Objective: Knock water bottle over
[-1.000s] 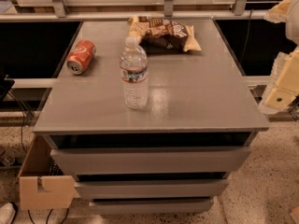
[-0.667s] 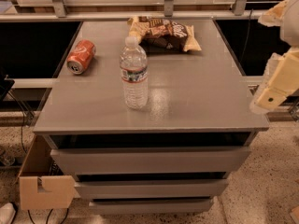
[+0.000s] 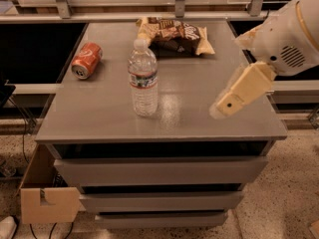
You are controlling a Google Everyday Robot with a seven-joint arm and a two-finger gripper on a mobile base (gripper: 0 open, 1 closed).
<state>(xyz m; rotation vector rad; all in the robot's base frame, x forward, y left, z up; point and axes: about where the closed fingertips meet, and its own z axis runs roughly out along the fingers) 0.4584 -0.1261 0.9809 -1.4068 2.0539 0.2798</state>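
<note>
The water bottle (image 3: 143, 77), clear ribbed plastic with a white cap and a white label with a red band, stands upright near the middle of the grey cabinet top (image 3: 199, 118). My gripper (image 3: 221, 106) hangs from the white arm at the right, above the top's right part. It is well to the right of the bottle and does not touch it.
An orange soda can (image 3: 86, 60) lies on its side at the left of the top. A brown and cream snack bag (image 3: 175, 34) lies at the back behind the bottle. A cardboard box (image 3: 47, 193) stands on the floor at the lower left. Drawers face me below.
My arm and gripper have swung in from the right edge toward the left, over the cabinet top and closer to the bottle. The bottle, can and bag have not moved.
</note>
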